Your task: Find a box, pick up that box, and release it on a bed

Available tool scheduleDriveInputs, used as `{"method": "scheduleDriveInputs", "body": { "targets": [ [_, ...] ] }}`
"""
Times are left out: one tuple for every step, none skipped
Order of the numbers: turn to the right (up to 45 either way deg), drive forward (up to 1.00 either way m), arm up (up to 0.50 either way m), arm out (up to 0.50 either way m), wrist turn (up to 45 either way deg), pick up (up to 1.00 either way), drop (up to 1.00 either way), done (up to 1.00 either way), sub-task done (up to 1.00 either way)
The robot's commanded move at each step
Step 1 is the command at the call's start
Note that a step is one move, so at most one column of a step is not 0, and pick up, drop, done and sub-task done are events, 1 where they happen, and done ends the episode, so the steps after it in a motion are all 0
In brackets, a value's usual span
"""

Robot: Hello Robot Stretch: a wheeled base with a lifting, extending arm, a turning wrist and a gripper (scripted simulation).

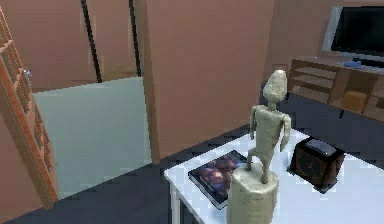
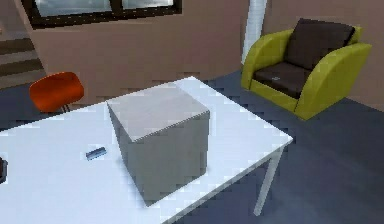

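Observation:
A large grey-brown box (image 2: 160, 140) stands on a white table (image 2: 60, 175) in the arm side view, near the table's middle and a little toward its front edge. A small dark flat object (image 2: 95, 153) lies on the tabletop just left of the box.
In the forward view a tall pale statue (image 1: 262, 145), a magazine (image 1: 220, 174) and a small dark box-like object (image 1: 318, 162) stand on a white table (image 1: 330, 205). A TV (image 1: 358, 30) sits on a wooden stand. A yellow-green armchair (image 2: 305, 65) and an orange chair (image 2: 55, 90) flank the table.

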Motion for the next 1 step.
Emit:
{"method": "scheduleDriveInputs", "body": {
  "targets": [
    [0.0,0.00,0.50,0.00,0.0,0.00,0.00,0.00,0.00]
  ]
}}
